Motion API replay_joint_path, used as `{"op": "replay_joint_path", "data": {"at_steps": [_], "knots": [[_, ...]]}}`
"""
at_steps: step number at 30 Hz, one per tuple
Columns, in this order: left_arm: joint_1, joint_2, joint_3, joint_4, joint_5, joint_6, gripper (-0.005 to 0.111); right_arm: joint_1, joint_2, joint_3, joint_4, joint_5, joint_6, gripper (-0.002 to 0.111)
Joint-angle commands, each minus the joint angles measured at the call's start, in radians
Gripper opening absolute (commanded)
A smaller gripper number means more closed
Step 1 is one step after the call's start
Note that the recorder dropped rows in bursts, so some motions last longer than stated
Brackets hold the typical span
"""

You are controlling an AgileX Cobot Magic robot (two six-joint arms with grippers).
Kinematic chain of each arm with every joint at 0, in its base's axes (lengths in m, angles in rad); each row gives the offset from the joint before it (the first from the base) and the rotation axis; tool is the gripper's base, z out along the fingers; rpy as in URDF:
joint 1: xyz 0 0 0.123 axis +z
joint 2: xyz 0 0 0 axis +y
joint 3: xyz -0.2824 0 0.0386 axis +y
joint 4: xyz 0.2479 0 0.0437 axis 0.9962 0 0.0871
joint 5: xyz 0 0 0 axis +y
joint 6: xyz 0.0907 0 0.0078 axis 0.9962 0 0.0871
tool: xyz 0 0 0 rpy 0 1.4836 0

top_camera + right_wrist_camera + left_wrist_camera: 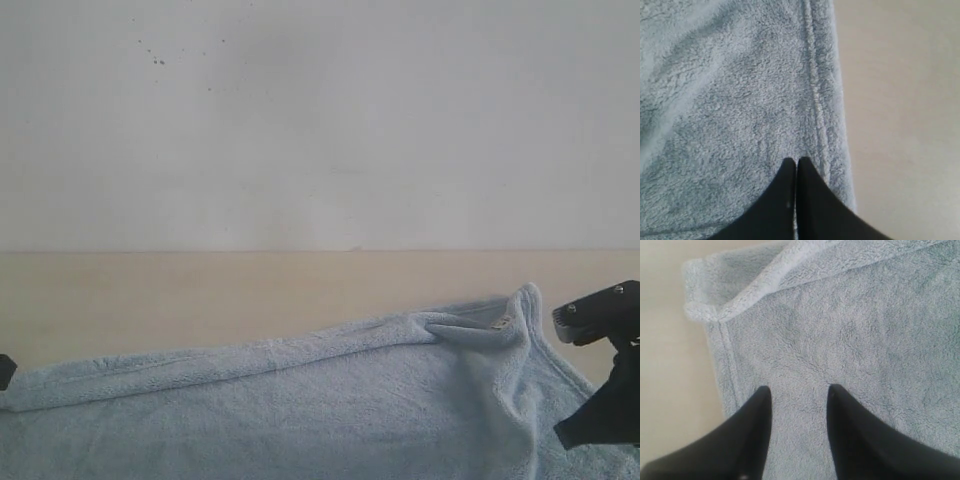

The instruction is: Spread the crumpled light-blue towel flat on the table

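The left pincer [799,389] has its two dark fingers apart, with a moderate gap. They point down at the towel [300,410], and in the gap I see only flat fluffy cloth, with no fold caught there. Just beside one finger runs a hemmed side edge of the towel, and beyond this edge is the bare table [200,290]. Ahead of the tips, a little further, the folded corner [730,285] of the cloth is turned over on itself. In the exterior view only a small dark piece of this pincer shows, at the end of the towel. From there the towel goes across the table toward the other pincer, and its far long edge is rolled up into a soft ridge. Behind the table stands the white wall [320,120]. Near the right pincer the cloth rises to a small peak, and the white label [500,322] sits just beside that peak. The right pincer [796,160] is closed, its two fingertips touching each other. The tips are on the towel, close to a stitched hem [815,100] that runs ahead of them. No cloth is pinched between them. On the other side of the hem, near this pincer, the table is bare.
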Motion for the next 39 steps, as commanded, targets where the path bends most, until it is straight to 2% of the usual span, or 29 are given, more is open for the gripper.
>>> {"op": "replay_joint_path", "data": {"at_steps": [1,11,14,17,21,23,26,32,39], "knots": [[0.000,-0.008,0.004,-0.013,-0.020,0.006,0.035,-0.008,0.042,0.004,0.005,-0.019,0.008,0.000],[0.000,-0.008,0.004,-0.012,-0.028,0.006,0.035,-0.008,0.119,0.004,0.016,0.001,0.005,0.000],[0.000,-0.008,0.004,-0.012,-0.035,0.006,0.035,-0.008,0.120,0.004,0.053,0.083,0.007,0.000],[0.000,-0.008,0.004,-0.012,-0.042,0.006,0.035,-0.008,0.120,0.008,0.108,0.246,0.004,0.000],[0.000,-0.008,0.004,-0.024,-0.060,0.006,0.035,-0.008,0.118,0.089,0.125,0.376,-0.005,0.000],[0.000,-0.008,0.004,-0.042,-0.062,0.006,0.035,-0.008,0.109,0.128,0.163,0.380,-0.002,0.000],[0.000,-0.008,0.004,-0.054,-0.055,0.006,0.035,-0.008,0.068,0.162,0.289,0.408,-0.095,0.000],[0.000,-0.008,0.004,-0.062,-0.070,0.006,0.035,-0.008,-0.055,0.169,0.291,0.446,-0.118,0.000],[0.000,-0.006,0.004,-0.062,-0.086,0.028,0.035,-0.008,-0.257,0.165,0.295,0.329,-0.130,0.000]]}}
